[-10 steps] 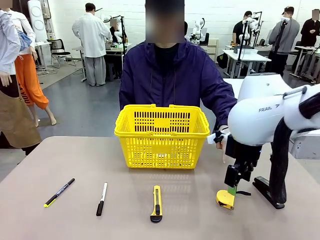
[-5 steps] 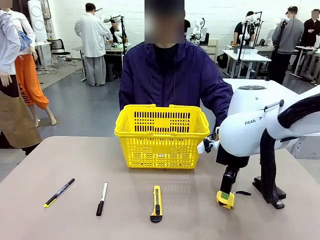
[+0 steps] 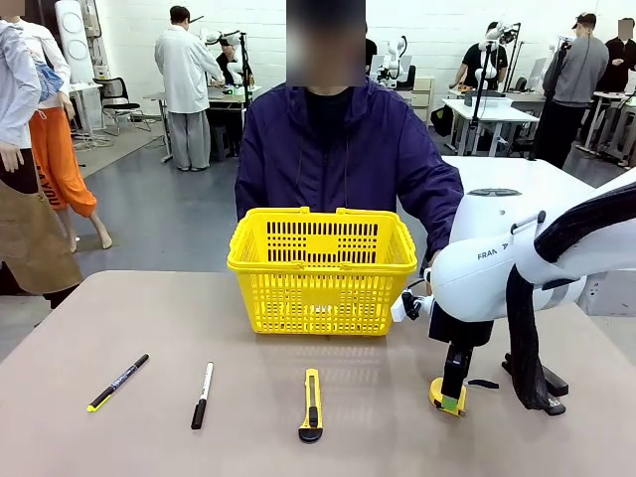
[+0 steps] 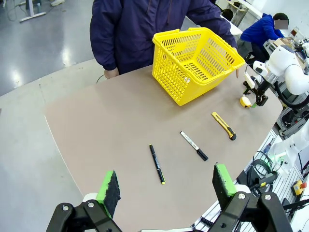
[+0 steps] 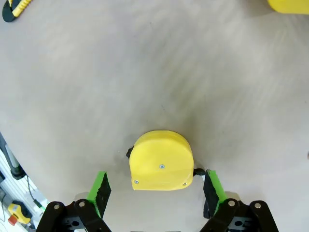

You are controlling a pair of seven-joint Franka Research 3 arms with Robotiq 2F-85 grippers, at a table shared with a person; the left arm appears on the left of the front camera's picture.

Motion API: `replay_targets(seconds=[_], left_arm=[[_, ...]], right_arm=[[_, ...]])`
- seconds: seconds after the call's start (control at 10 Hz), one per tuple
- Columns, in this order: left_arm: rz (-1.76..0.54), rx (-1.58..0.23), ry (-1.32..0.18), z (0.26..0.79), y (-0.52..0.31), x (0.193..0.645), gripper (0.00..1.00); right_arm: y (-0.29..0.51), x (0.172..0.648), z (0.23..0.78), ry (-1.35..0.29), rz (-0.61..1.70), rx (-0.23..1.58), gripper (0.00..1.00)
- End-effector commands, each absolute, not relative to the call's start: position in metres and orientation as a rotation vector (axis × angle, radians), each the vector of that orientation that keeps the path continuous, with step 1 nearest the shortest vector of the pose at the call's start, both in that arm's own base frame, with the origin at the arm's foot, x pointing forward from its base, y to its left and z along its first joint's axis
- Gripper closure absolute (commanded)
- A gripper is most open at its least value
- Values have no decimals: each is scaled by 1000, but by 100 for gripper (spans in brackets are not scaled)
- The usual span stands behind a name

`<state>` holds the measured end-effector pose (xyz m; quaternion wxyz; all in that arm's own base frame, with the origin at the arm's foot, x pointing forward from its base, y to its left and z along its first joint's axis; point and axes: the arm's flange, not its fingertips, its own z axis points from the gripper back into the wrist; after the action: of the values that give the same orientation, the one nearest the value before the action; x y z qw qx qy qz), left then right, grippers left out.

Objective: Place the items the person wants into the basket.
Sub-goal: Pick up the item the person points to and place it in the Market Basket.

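Yellow tape measure (image 5: 161,162) lies on the table (image 3: 149,318) at the robot's right, well clear of the basket (image 3: 323,260). We see the right gripper (image 5: 157,184) lowered over it, jaws wide. One green pad (image 5: 100,187) stands on each side of the case, with a gap at both, so nothing is gripped. From the front, that gripper (image 3: 454,390) stands upright over the tape measure (image 3: 445,396), and the tape's black strap trails toward the stapler (image 3: 554,388) just beside it.

The left gripper (image 4: 167,182) hangs high over the table, jaws apart and holding nothing.

Along the near edge, left to right, we see the pen (image 3: 117,383), marker (image 3: 202,395) and box cutter (image 3: 312,404), each apart from the next. The basket stands upright at the far middle. The person (image 3: 343,159) stands directly behind it, one hand (image 4: 112,73) at the table edge.
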<state>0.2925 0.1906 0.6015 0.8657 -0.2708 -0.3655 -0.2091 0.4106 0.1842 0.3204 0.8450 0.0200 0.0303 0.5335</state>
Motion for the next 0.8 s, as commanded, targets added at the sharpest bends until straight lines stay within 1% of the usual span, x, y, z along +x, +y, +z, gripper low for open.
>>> replay_targets(seconds=[0.0,0.3,0.6,0.7], left_arm=[[-457,-580,-783,602,192,292,0],[-457,-580,-783,602,192,292,0],[-457,-580,-783,602,192,292,0],[-457,-580,-783,602,192,292,0]], right_arm=[[183,418,309,58,1175,70,0],[188,419,301,79,1194,53,0],[189,418,301,66,1181,11,0],[189,416,301,50,1194,-28,0]])
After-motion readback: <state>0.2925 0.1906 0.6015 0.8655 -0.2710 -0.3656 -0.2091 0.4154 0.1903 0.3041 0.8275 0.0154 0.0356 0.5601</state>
